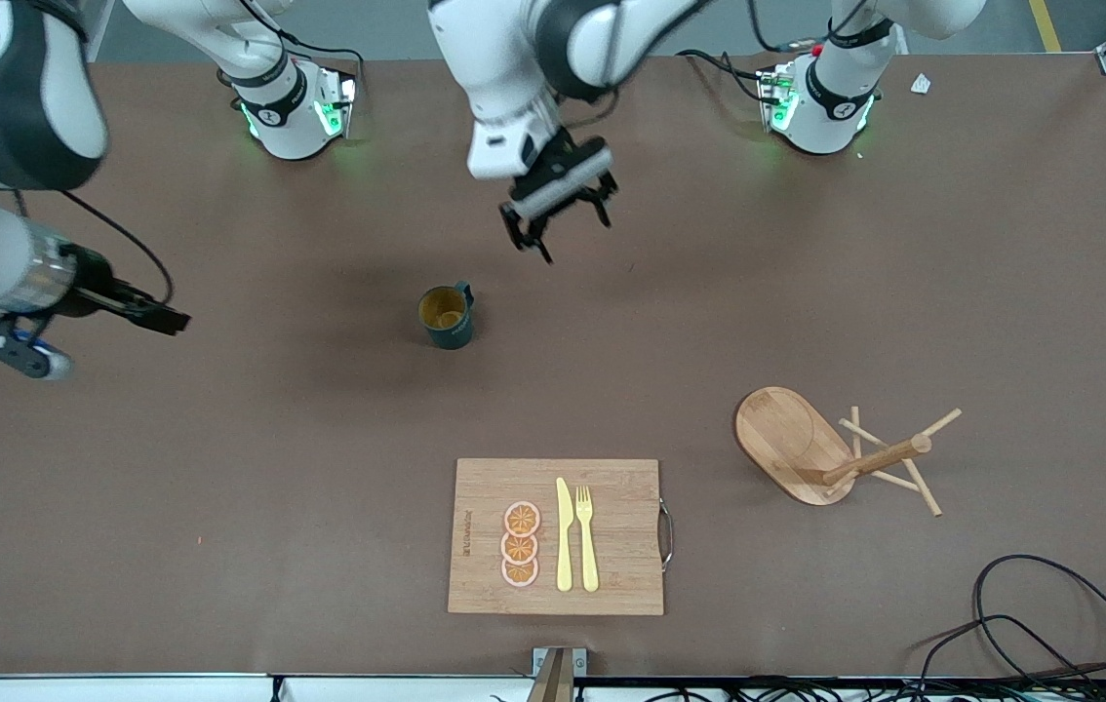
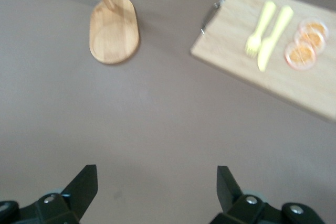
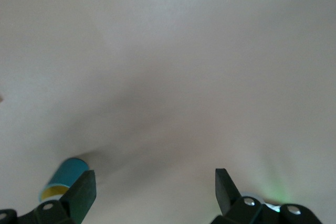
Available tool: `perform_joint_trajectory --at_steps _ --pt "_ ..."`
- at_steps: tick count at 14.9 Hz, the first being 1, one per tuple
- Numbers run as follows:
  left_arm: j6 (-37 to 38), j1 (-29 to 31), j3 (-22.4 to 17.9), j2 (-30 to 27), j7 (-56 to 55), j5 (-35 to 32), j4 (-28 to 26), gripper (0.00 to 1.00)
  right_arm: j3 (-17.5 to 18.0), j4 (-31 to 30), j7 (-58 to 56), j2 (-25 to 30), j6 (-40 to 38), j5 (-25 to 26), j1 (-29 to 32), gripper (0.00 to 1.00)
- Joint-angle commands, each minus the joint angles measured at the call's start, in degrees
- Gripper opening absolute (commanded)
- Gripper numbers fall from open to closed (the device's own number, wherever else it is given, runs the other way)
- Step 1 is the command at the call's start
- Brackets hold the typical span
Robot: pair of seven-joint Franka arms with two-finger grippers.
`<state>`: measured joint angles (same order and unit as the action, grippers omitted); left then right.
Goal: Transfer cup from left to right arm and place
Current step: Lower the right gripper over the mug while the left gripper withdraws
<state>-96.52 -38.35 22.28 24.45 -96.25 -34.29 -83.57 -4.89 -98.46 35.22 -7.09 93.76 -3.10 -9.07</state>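
Two claws hang released. Cup (image 1: 447, 316) stands upright on the desk (image 1: 807, 292), near its middle. Left claw (image 1: 558, 210) hovers over bare desk just beside it, nearer than right claw (image 1: 124, 307), which waits toward its own end.

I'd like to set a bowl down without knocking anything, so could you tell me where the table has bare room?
Bare brown table runs between the dark teal mug and the bamboo cutting board, and from the board toward the right arm's end. It is crowded on the board and around the tipped wooden mug tree.
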Motion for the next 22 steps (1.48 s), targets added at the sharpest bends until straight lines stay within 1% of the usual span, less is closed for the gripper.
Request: perform_joint_trajectory --at_steps 1,5,7,9,12,14,15,16,17,18,20,21,22 --pt "0.0 8.7 0.4 -0.1 8.1 2.9 1.6 1.00 -0.3 -5.9 10.1 2.0 4.0 -2.0 -4.5 1.00" --pt "0.0 20.0 0.9 -0.1 22.5 4.3 3.3 1.00 -0.3 -14.1 24.3 3.8 13.5 -2.5 -12.9 1.00" --pt "0.0 24.4 1.0 -0.6 28.3 5.9 4.6 1.00 -0.3 -17.9 31.5 3.8 19.4 -2.5 -17.4 1.00" --pt "0.0 27.7 1.1 -2.6 33.9 7.4 4.6 1.00 -0.4 -22.4 38.0 3.8 25.7 -2.5 -21.9 1.00" --pt "0.0 33.0 1.1 -4.8 41.7 13.5 4.6 1.00 -0.4 -28.2 46.4 3.5 35.6 -2.5 -27.8 1.00" --pt "0.0 36.5 0.9 -7.3 48.5 15.0 4.6 1.00 -0.4 -29.3 47.8 2.9 38.1 -2.4 -29.3 1.00" --pt "0.0 36.9 0.5 -8.7 52.9 16.7 4.4 1.00 -0.4 -29.3 47.8 2.0 38.2 -2.4 -29.7 1.00" --pt "0.1 38.0 -0.1 -9.8 56.5 20.7 4.1 1.00 -0.4 -29.3 47.9 1.4 38.3 -2.4 -30.3 1.00" --pt "0.2 40.4 -0.7 -11.8 59.5 25.4 3.7 1.00 -0.4 -29.3 47.9 0.6 38.8 -2.4 -30.7 1.00" --pt "0.8 42.0 -1.1 -13.9 63.2 28.6 2.1 1.00 -0.4 -29.4 48.4 -0.1 39.7 -2.4 -30.8 1.00" --pt "2.2 42.1 -4.7 -18.1 70.4 30.0 -0.5 1.00 -0.4 -29.4 50.4 -1.8 41.1 -2.4 -31.3 1.00" --pt "4.1 42.1 -5.8 -19.4 73.8 30.8 -0.9 1.00 -0.4 -29.4 51.3 -2.5 41.9 -2.4 -31.8 1.00" --pt "7.3 42.0 -7.9 -20.9 77.1 32.5 -1.1 1.00 -0.4 -29.4 52.1 -3.2 42.4 -2.4 -32.2 1.00"
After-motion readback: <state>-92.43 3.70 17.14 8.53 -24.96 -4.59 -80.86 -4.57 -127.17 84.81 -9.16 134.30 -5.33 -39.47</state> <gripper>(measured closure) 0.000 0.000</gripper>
